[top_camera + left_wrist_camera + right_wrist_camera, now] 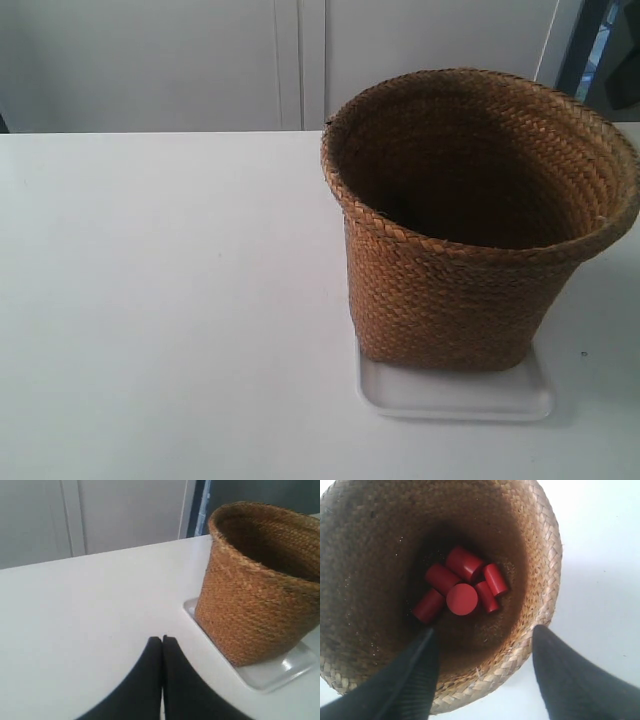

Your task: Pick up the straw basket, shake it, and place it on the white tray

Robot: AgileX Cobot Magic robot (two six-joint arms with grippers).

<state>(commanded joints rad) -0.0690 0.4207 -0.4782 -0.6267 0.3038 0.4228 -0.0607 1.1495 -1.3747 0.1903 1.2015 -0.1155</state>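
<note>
Straw basket (450, 290): I see it upright on the white tray (460, 400); coarse brown weave, braided lip, flaring bucket shape.
White tray: glossy, shallow, rounded corners, flat on the matte white surface (150, 300).
Inside the basket: smooth red cylinders (462, 599) heaped at the bottom.
Left jaws: clenched together, empty, off to the tray's side.
Right jaws: spread apart over the basket's mouth, gripping nothing.
</note>
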